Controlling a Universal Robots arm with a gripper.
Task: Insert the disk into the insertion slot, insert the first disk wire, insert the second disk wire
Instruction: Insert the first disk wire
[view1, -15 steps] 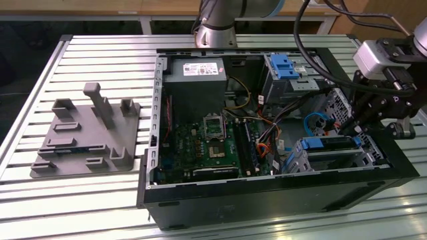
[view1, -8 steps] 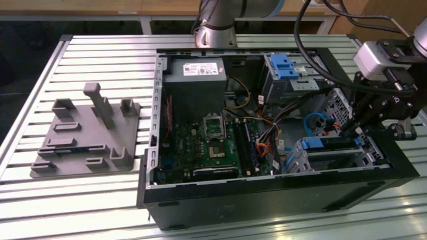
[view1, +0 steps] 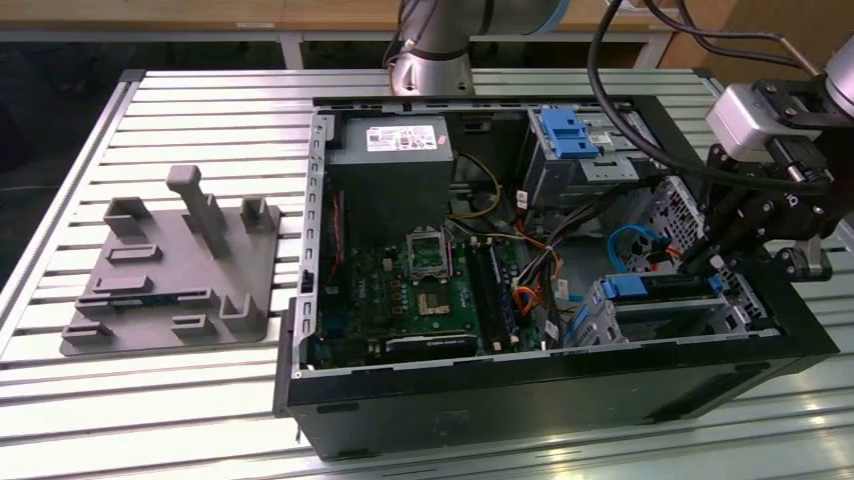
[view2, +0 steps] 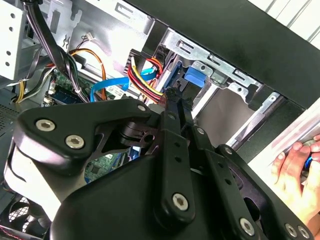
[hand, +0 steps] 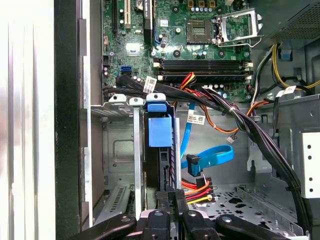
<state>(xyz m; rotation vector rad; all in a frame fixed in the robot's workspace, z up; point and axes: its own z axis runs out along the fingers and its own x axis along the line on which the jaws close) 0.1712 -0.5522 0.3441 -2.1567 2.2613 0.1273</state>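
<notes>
The disk (view1: 654, 288) sits in the insertion slot (view1: 674, 322) at the lower right of the exterior view, and the gripper (hand: 170, 197) hangs at its end with fingers drawn together — pinched, as far as I can judge, on the black plug of the red-and-yellow disk wire (hand: 198, 188). To seat it well, keep the plug square to the drive's socket and press straight — the loose blue cable (hand: 212, 156) lies just beside.

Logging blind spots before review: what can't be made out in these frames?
Label on the disk: first wrist view, hidden inside the insertion slot.
Whether a wire is plugged into the disk: second wrist view, the gripper covers that end.
Person's hand: second wrist view, cut off by the picture's edge.
</notes>
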